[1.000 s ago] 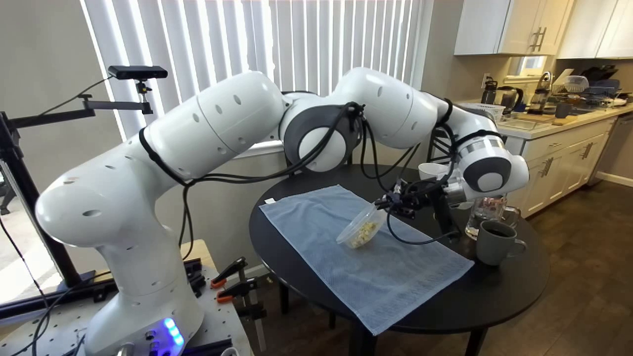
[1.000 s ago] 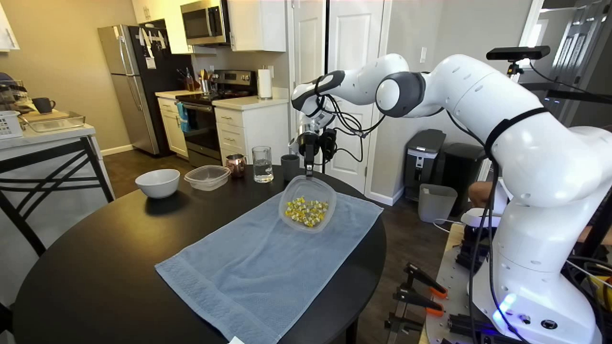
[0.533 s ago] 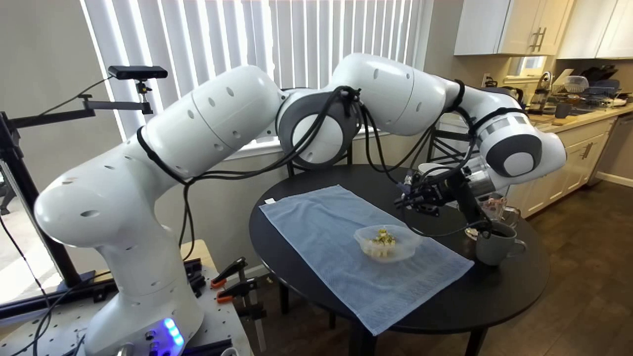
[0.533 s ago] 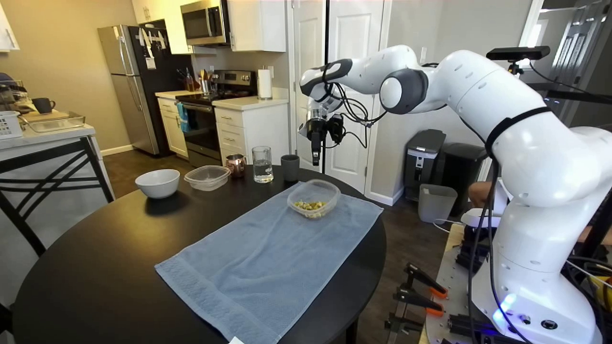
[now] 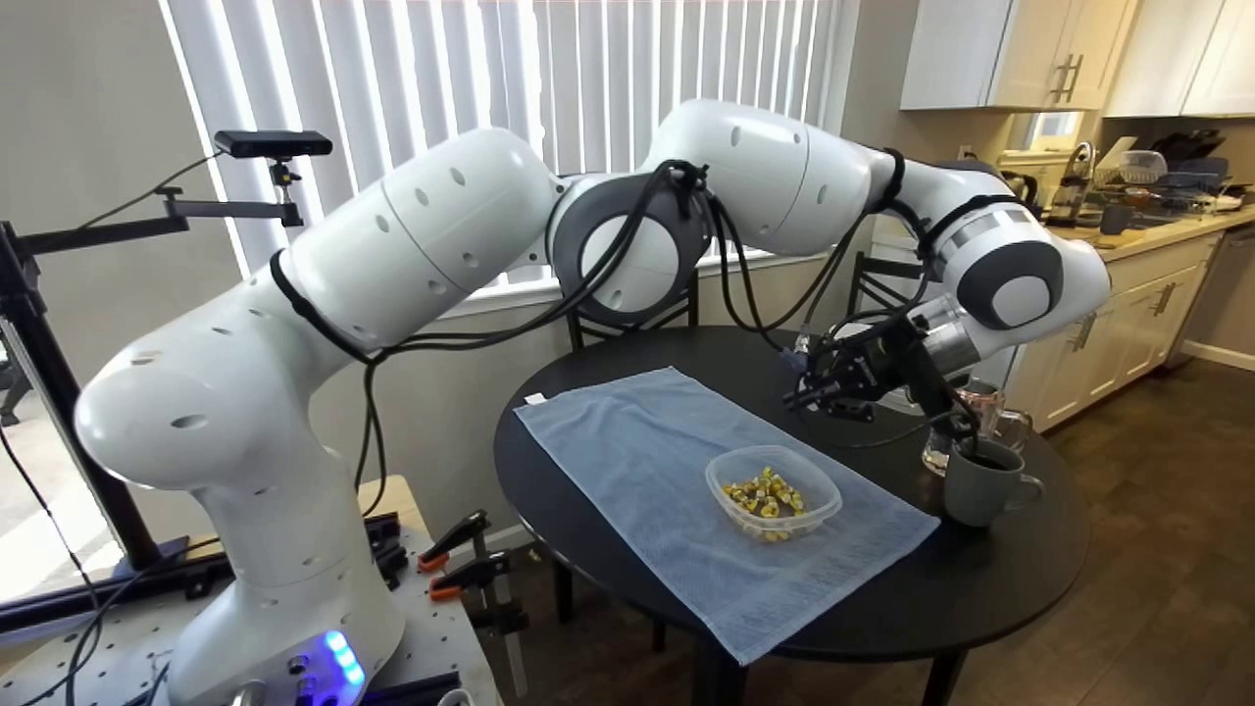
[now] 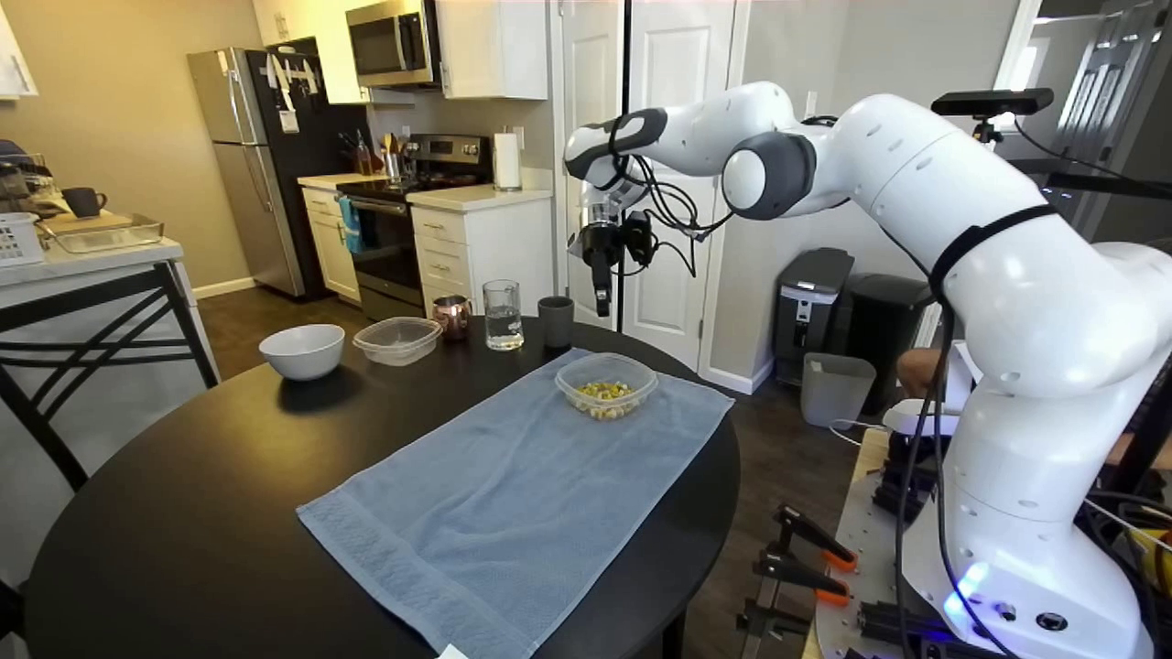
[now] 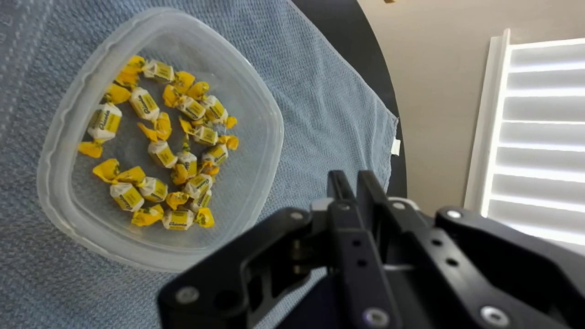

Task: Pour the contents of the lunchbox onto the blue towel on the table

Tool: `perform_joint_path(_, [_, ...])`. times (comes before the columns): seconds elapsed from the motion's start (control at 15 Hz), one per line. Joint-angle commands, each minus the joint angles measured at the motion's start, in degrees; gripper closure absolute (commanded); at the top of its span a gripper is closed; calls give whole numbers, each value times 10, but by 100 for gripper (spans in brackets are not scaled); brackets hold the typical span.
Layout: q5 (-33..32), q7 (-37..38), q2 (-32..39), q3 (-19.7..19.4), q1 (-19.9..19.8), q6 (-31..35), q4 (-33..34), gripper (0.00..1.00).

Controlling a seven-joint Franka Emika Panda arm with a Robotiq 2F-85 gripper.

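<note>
The lunchbox (image 5: pixel 822 495), a clear shallow container, sits upright on the blue towel (image 6: pixel 476 513), near the mug end of the cloth. Inside lie its contents (image 7: pixel 196 109), several wrapped sweets in yellow and white. None shows on the towel. In the wrist view the lunchbox (image 7: pixel 249 155) fills the left side. My gripper (image 7: pixel 351 174) is apart from it, up and back from its rim. The fingers are drawn in with a narrow gap and nothing between them. In an exterior view the gripper (image 6: pixel 602 307) hangs behind and above the lunchbox (image 6: pixel 604 368).
Along the dark table's (image 6: pixel 183 476) edge stand a grey mug (image 6: pixel 556 320), a glass of water (image 6: pixel 503 320), a copper mug (image 6: pixel 450 316), another clear container (image 6: pixel 398 340) and a white bowl (image 6: pixel 302 354). In an exterior view the wrist hardware overlaps the grey mug (image 5: pixel 985 485).
A second ago the lunchbox hung tilted at the fingers; now it is off them, upright on the towel with the sweets inside. My gripper has moved up and back from it.
</note>
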Motion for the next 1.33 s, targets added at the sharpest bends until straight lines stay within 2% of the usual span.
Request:
perform_joint_path(0.0, [-20,20,1,-11,12,-16,6,92])
perform_joint_path(0.07, [-24,23,-1,-13,12,-17,6,68])
perform_joint_path(0.13, [-30,25,0,-17,14,-21,7,67])
perform_joint_path(0.33, [-75,45,9,-41,24,-45,5,50])
perform_joint_path(0.8, [-159,87,80,-77,44,-102,21,6])
perform_joint_path(0.87, [-166,102,94,-83,46,-104,29,2])
perform_joint_path(0.93, [-195,128,106,-50,28,-108,41,0])
perform_joint_path(1.07, [-211,152,123,-45,22,-101,59,0])
perform_joint_path(1.13, [-190,153,124,-73,32,-88,59,0])
perform_joint_path(1.27, [-189,168,128,-80,28,-76,76,0])
